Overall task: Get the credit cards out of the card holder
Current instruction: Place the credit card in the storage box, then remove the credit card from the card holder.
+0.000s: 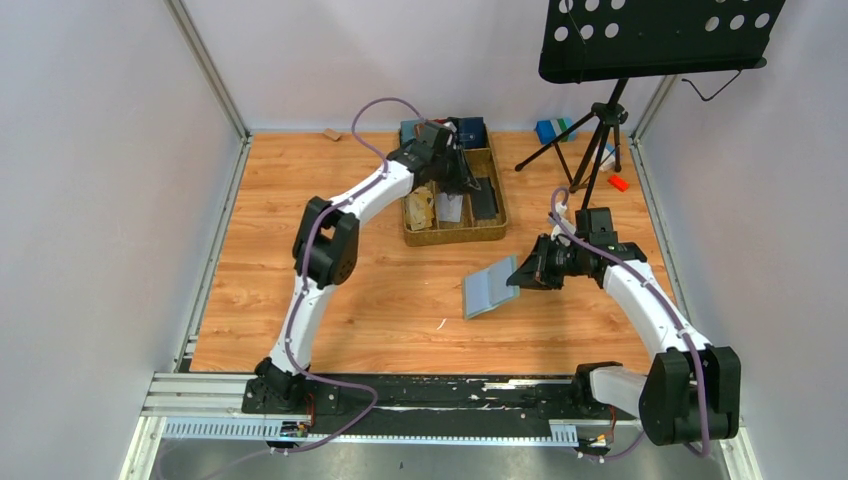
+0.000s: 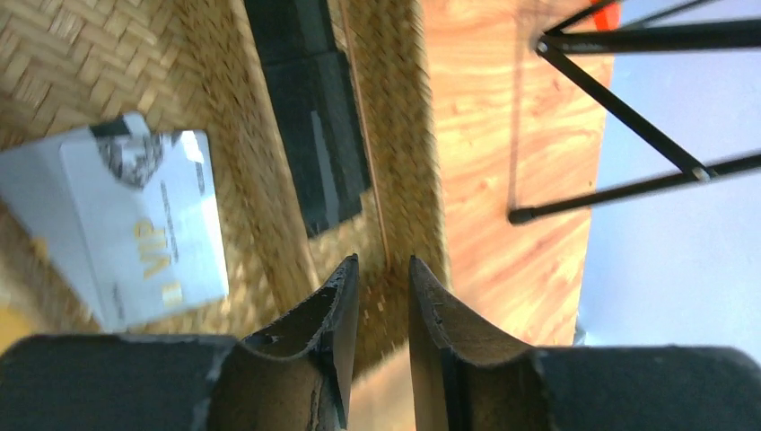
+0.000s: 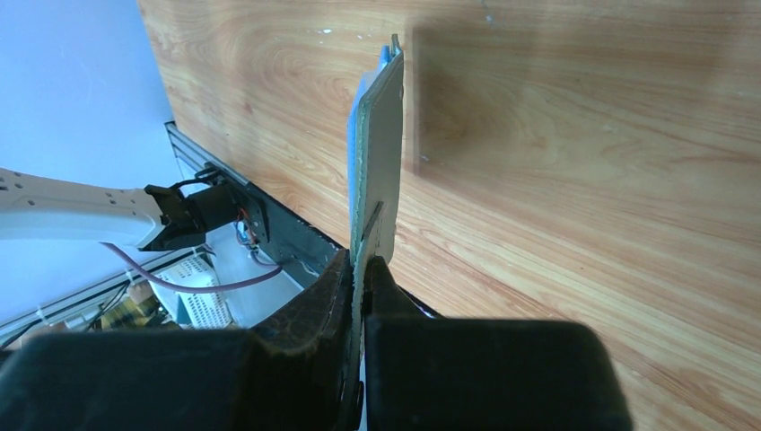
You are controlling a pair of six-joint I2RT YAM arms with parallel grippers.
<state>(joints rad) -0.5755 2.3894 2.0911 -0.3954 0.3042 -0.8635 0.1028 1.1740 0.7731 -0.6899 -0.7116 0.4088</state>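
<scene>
My right gripper is shut on one edge of the sage-green card holder and holds it open and tilted just above the wooden table. Dark credit cards lie flat in the narrow right compartment of the woven basket. My left gripper hovers over that basket, above the rim by the dark cards. It is open by a narrow gap with nothing between its fingers. A white card with gold "VIP" lettering rests in the larger compartment.
A tan paper wad sits in the basket's left part. Wallets stand in the back of the basket. A black music stand's tripod stands at the back right, with an orange object beside it.
</scene>
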